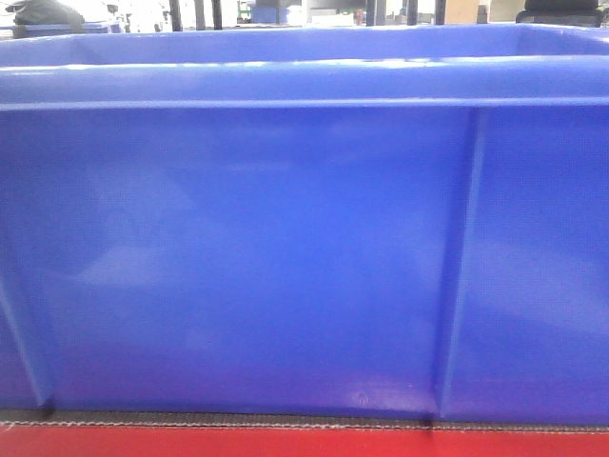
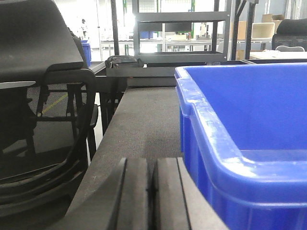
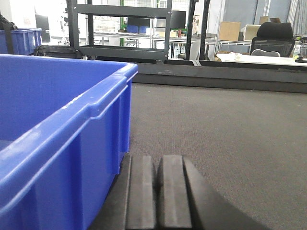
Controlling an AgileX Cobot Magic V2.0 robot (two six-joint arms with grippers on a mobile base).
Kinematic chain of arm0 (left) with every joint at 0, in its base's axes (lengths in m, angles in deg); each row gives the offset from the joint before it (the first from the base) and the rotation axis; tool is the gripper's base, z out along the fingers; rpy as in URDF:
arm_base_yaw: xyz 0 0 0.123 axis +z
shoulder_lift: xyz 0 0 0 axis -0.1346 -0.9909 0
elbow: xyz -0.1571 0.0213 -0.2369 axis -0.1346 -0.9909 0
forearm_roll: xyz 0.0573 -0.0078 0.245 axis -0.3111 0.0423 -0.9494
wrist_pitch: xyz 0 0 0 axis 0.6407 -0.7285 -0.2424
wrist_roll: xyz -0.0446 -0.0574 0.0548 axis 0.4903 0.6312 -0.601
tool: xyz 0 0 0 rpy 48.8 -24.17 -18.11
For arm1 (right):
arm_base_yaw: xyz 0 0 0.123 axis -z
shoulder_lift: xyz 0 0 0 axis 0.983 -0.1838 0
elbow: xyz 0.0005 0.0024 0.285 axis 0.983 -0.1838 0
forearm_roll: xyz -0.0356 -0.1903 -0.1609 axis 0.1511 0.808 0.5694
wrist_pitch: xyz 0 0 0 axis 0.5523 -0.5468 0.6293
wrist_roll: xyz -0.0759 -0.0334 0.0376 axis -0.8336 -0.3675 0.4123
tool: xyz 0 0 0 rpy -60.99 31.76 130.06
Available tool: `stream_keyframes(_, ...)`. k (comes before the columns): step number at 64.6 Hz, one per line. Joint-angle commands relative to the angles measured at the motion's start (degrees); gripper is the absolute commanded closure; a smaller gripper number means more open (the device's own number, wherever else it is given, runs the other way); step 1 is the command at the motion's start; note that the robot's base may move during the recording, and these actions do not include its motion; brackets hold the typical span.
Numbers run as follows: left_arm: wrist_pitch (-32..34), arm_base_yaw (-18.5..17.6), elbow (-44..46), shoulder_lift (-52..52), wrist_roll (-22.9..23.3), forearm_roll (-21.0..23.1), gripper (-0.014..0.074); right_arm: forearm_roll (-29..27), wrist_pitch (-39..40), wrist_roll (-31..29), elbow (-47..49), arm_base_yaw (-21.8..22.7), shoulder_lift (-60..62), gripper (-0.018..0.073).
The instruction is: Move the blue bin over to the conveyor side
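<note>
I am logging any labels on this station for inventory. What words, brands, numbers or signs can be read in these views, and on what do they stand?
None can be read.
The blue bin shows bare walls and rim in all three views: no label, no number.
The left gripper and right gripper show plain black pads, no marking.
Boxes on the far shelving may carry print, but it is too small and blurred to read.

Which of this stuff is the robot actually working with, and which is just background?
Job:
blue bin
left gripper, shut, beside it
right gripper, shut, beside it

Just about:
black chair
metal shelving
far blue crate
</note>
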Motion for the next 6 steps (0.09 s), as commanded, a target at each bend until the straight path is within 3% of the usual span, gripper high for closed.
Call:
stream_keyframes(1,1.0,-0.3,0.1,0.4,0.1,0.3,0.0593,0.1,0.6,-0.4,0.0,-0.1,0.2,0.0648)
stream_keyframes(6,1.0,-0.3,0.1,0.4,0.1,0.3,0.0593,0.1,0.6,-0.4,0.0,-0.1,0.2,0.0648)
